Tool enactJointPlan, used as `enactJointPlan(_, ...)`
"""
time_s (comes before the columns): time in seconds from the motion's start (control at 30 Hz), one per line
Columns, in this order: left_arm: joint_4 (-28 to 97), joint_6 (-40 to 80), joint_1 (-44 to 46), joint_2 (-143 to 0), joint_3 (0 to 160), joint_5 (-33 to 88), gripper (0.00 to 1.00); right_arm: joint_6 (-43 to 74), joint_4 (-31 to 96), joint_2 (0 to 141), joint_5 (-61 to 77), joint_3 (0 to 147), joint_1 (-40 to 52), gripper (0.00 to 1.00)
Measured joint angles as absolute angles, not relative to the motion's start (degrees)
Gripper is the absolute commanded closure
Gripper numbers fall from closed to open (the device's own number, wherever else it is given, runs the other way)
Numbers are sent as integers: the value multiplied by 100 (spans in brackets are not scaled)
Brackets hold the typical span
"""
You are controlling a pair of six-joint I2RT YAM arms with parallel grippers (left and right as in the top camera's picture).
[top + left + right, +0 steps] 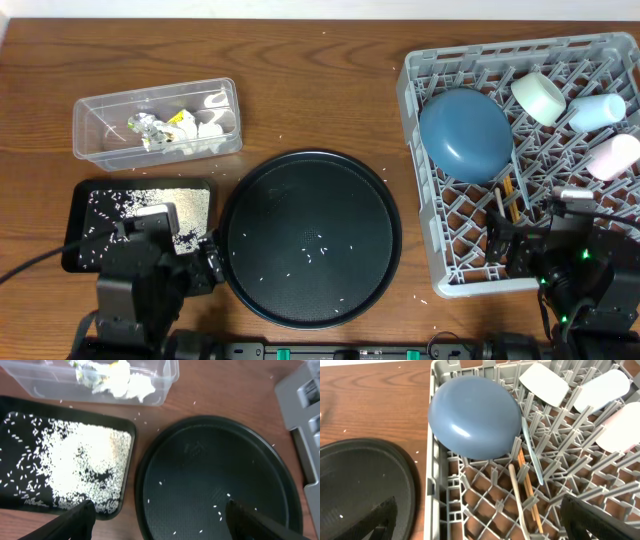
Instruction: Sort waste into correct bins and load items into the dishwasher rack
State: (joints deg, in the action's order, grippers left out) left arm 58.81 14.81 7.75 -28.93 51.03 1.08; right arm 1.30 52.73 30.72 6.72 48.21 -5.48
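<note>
The grey dishwasher rack (430,180) holds the overturned dark-blue bowl (465,133) (475,415), three small cups (540,97) (545,384) and wooden chopsticks (510,200) (527,490) beside a pale spoon handle (517,495). In the clear tub (100,150) (165,382) lies the waste (175,130) (120,382): tissue and a yellow-green packet. White rice covers the shallow black tray (75,235) (127,455). My left gripper (190,262) (160,522) is open and empty over the gap between that tray and the round one. My right gripper (510,245) (485,525) hangs open and empty over the rack's front half.
A large round black tray (310,240) (215,470) (360,485) lies between the bins and the rack, with a few rice grains on it. Stray grains dot the wooden table (330,90). The rack's corner (300,405) shows at the right of the left wrist view.
</note>
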Motion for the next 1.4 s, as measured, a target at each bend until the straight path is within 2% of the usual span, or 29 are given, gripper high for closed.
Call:
enactJointPlan(0.93, 5953, 1483, 775, -2801, 5103, 108, 16, 128, 6368, 2679, 655, 4622, -548, 1)
enactJointPlan(1.1, 5966, 1483, 775, -2801, 5100, 108, 16, 128, 5636, 2088, 635, 4106, -548, 1)
enactJointPlan(1.4, 5972, 1483, 775, -2801, 5085, 106, 16, 97, 3179, 502, 617, 2467, -478, 1)
